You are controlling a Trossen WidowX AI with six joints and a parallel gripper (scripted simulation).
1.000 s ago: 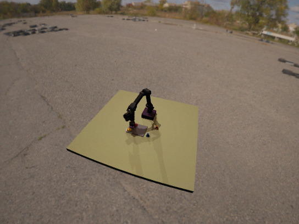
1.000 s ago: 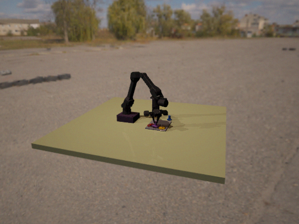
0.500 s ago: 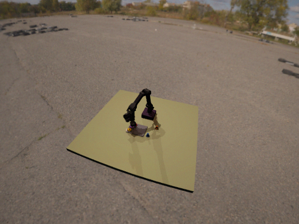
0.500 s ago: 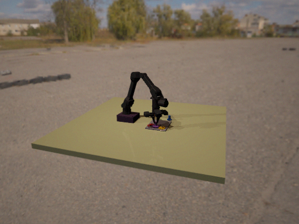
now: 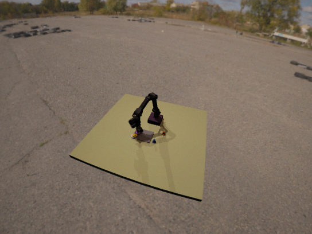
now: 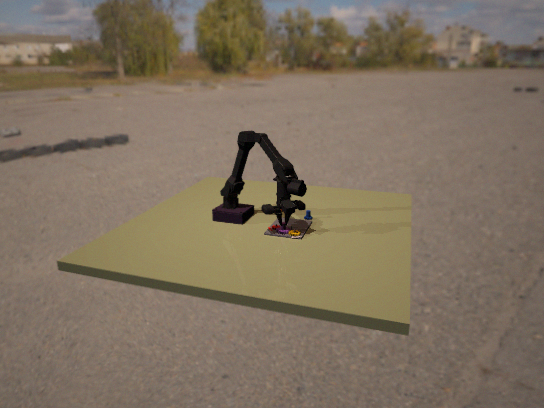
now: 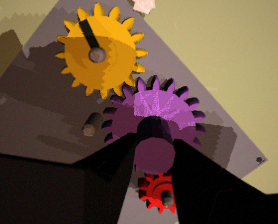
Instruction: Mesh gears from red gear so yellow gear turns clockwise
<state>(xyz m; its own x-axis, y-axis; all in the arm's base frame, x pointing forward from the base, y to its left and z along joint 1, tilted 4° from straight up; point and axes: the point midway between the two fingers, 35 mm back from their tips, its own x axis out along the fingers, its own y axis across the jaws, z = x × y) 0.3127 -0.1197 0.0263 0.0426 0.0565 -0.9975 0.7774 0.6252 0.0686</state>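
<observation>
My gripper (image 5: 139, 130) (image 6: 284, 225) (image 7: 154, 144) is shut on the knob of the purple gear (image 6: 283, 231) (image 7: 172, 107), low over the grey board (image 5: 147, 136) (image 7: 225, 121). The purple gear is between the yellow gear (image 5: 135, 135) (image 6: 295, 233) (image 7: 117, 42) with its black stripe and the red gear (image 6: 273, 228) (image 7: 151, 186). Its rim meets the yellow teeth in the wrist view. Its underside and the peg beneath are hidden; I cannot tell whether it sits flat. A bare peg (image 7: 91, 123) stands left of it. The knob and finger partly hide the red gear.
A loose blue gear (image 5: 154, 141) (image 6: 308, 215) stands off the board's edge. A loose orange-red gear (image 5: 163, 133) stands on the table nearer the arm's base (image 5: 155, 119) (image 6: 233, 214). Part of the pale arrow (image 7: 144, 5) shows beyond the yellow gear.
</observation>
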